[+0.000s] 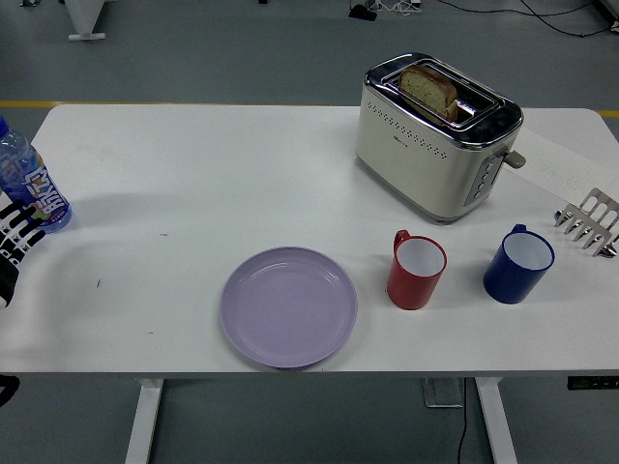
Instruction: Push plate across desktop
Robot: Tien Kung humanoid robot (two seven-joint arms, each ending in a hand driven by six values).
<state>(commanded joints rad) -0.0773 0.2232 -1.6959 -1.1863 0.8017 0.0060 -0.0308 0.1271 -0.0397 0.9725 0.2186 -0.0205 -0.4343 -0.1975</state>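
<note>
Plate [289, 306] looks light, rigid, likely slippery on the surface [193, 174]; push its rim. Left hand [14, 244] fingers: cannot tell.

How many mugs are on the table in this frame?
2. The red mug stands right of the purple plate, in front of the toaster. The blue mug stands further right, near the metal rack. None appears hidden.
</note>
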